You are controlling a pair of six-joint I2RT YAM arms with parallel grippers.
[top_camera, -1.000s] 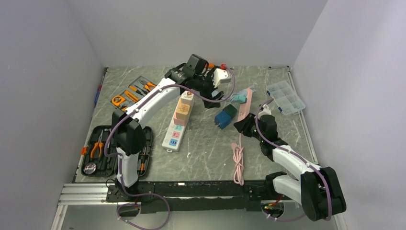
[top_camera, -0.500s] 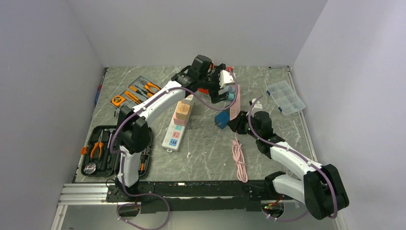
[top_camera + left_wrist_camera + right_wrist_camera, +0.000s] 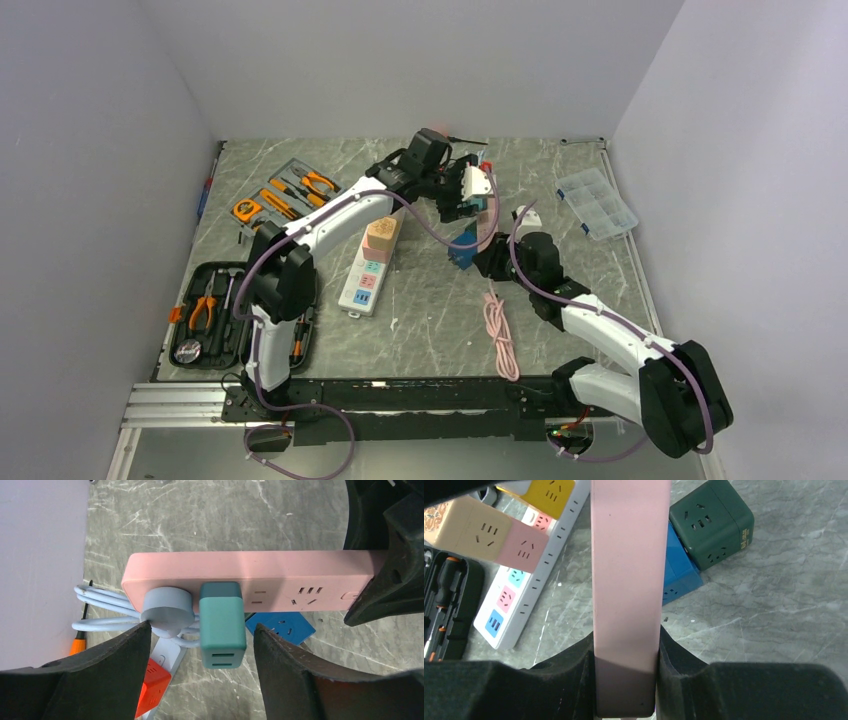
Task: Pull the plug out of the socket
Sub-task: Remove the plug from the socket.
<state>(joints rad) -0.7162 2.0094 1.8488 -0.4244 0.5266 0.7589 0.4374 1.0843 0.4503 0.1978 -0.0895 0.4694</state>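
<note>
R gripper [image 3: 625, 670] clamps pink strip [image 3: 280, 580] at its end. L gripper [image 3: 197, 645] open wide, jaws astride teal plug [image 3: 221, 625] + grey plug [image 3: 166, 607] seated in strip, touching neither. Best: centre on one, pinch sides, pull straight out.

Even, diffuse overhead light.
Faint soft shadows on marble tabletop [image 3: 420, 320]; wrist views sharp; pink power strip [image 3: 280, 575] evenly lit.

Pink socket strip [image 3: 280, 575] with teal block plug [image 3: 222, 625] and grey-blue round plug [image 3: 166, 607] in adjacent outlets.
</note>
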